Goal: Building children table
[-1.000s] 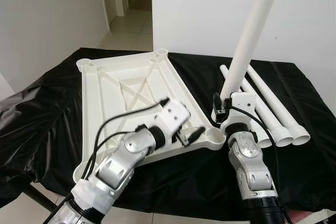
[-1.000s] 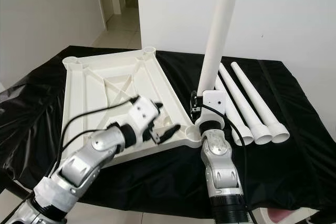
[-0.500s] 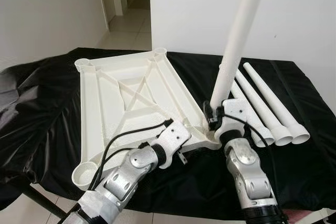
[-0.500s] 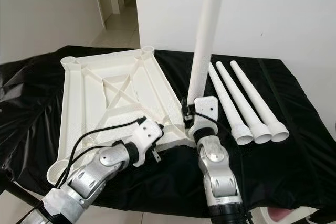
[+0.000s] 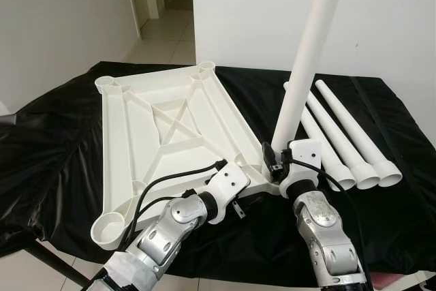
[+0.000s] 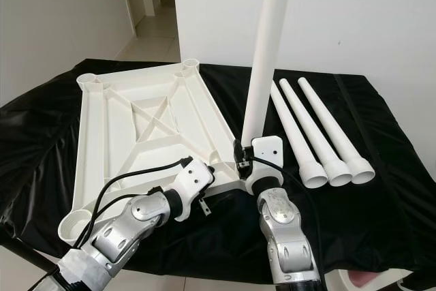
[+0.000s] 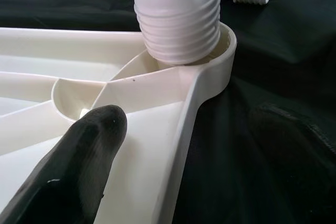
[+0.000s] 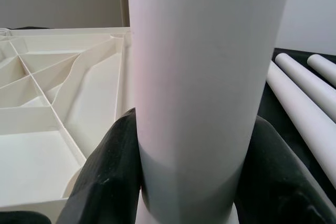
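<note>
A white table top (image 5: pixel 163 120) lies upside down on the black-covered table (image 5: pixel 61 134). My right gripper (image 5: pixel 276 161) is shut on a long white leg (image 5: pixel 306 59) and holds it nearly upright. The leg's ribbed end (image 7: pixel 181 24) sits in the near right corner socket (image 7: pixel 220 51). In the right wrist view both black fingers (image 8: pixel 113 166) press the leg (image 8: pixel 205 77) from either side. My left gripper (image 7: pixel 189 121) is open and straddles the top's near rim beside that corner, with one finger (image 7: pixel 89 166) over the inside and the other outside.
Three spare white legs (image 5: pixel 347 134) lie side by side on the cloth to the right. Open sockets stand at the far left (image 5: pixel 109 85), far right (image 5: pixel 206 67) and near left (image 5: pixel 109 226) corners. A wall stands close behind the table, and the near table edge is just below my arms.
My left gripper came down to the table top's near rim by the corner. The right gripper brought the leg more upright and closer to the corner socket.
</note>
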